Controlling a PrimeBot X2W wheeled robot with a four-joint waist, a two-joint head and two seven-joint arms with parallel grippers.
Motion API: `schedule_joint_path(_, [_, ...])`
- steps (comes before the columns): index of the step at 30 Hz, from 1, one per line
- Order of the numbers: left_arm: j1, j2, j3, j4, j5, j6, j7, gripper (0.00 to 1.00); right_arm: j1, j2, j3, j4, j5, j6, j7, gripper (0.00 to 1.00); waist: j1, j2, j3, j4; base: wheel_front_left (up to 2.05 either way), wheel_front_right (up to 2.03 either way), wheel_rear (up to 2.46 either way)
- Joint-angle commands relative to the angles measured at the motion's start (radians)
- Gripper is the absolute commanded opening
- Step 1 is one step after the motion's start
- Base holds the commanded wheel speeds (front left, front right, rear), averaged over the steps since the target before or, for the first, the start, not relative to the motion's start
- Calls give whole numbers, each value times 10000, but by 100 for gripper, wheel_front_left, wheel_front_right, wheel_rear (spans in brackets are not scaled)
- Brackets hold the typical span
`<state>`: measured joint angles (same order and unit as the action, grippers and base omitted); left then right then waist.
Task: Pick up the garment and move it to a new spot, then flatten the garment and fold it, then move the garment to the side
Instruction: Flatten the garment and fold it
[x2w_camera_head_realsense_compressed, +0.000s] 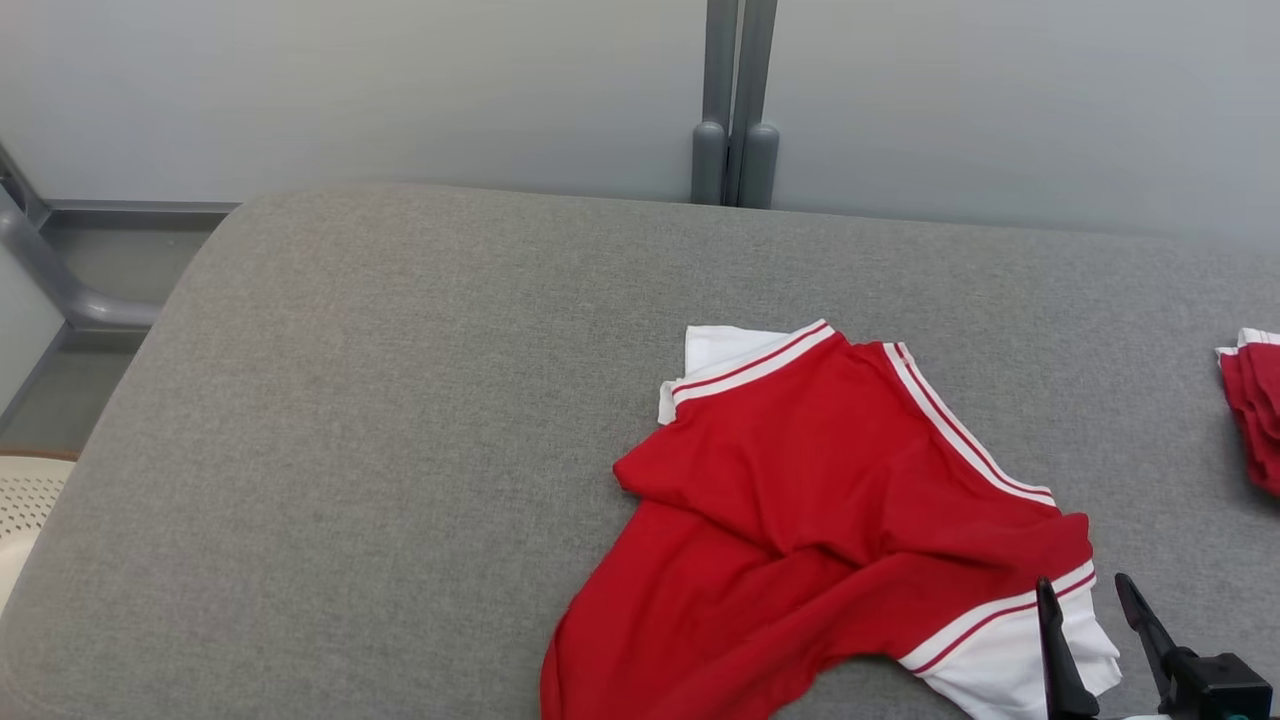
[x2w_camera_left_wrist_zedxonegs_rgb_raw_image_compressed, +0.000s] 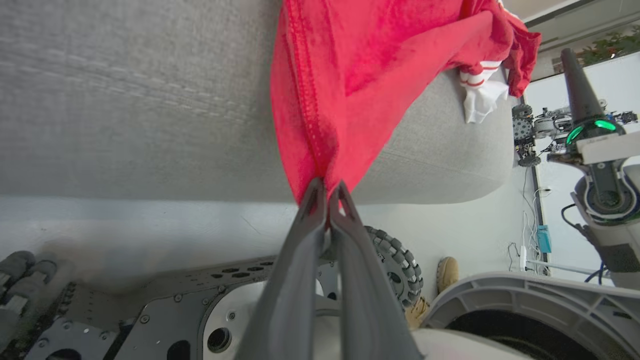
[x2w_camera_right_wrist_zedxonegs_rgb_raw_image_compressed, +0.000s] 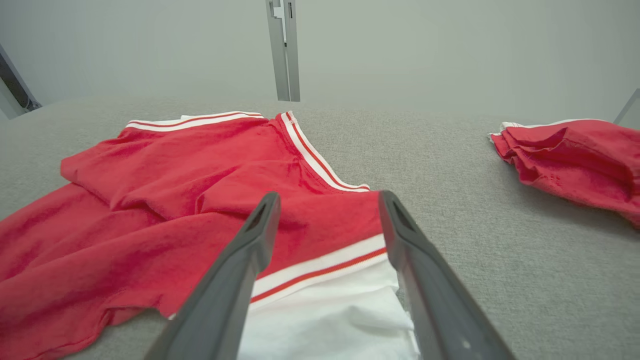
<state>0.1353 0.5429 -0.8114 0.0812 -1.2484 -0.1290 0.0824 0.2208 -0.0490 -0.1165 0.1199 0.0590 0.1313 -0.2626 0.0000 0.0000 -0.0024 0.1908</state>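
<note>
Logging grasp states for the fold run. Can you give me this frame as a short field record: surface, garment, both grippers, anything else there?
surface: grey padded surface
garment: red shirt with white striped trim, crumpled, not yet flattened or folded
left gripper: shut on the red shirt's stitched hem, at the surface's edge
right gripper: open, fingers astride the white sleeve; contact unclear
other: second red garment, folded, apart to the right
</note>
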Motion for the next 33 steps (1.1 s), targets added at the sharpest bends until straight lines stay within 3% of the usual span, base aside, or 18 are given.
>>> schedule_joint_path(1, [-110, -59, -99, 285, -108, -30, 5, 0, -12, -28, -52, 25, -8, -12, -29, 100, 0, 0, -2, -67, 0, 0, 0])
schedule_joint_path(2, [-178, -78, -142, 523, -46, -31, -88, 22, -16, -28, -59, 31, -27, -12, -29, 100, 0, 0, 1, -98, 0, 0, 0])
schedule_joint_path(3, [-233, -138, -161, 842, 3, -31, -196, 82, -25, -28, -62, 42, -49, -12, -29, 100, 0, 0, 0, -134, 0, 0, 0])
schedule_joint_path(4, [-265, -211, -200, 1056, 54, -31, -281, 100, -25, -28, -62, 51, -55, -12, -29, 100, 0, 0, -9, -164, 0, 0, 0])
schedule_joint_path(10, [-521, -222, -184, 1942, 323, 27, -635, 100, -45, -28, -71, 3, -103, -12, -29, 100, 0, 0, 41, -329, 0, 0, 0])
schedule_joint_path(15, [-978, -81, 386, 1188, 450, 33, -1324, 100, 22, -28, -82, -14, -160, -12, -29, 100, 0, 0, 53, -391, 0, 0, 0])
schedule_joint_path(19, [-1557, -239, 341, 956, 664, 47, -1219, 100, -22, -28, 36, 35, -207, -12, -29, 100, 0, 0, 46, -494, 0, 0, 0])
schedule_joint_path(28, [-2602, -1239, -402, 2974, 495, -3, -102, 100, -184, -30, 198, 34, -163, -12, -29, 100, 0, 0, 205, -1178, 0, 0, 0])
schedule_joint_path(33, [-3051, -1294, -423, 4188, 1018, 61, -597, 100, -214, -33, 169, 12, -180, -12, -29, 100, 0, 0, 340, -1513, 0, 0, 0])
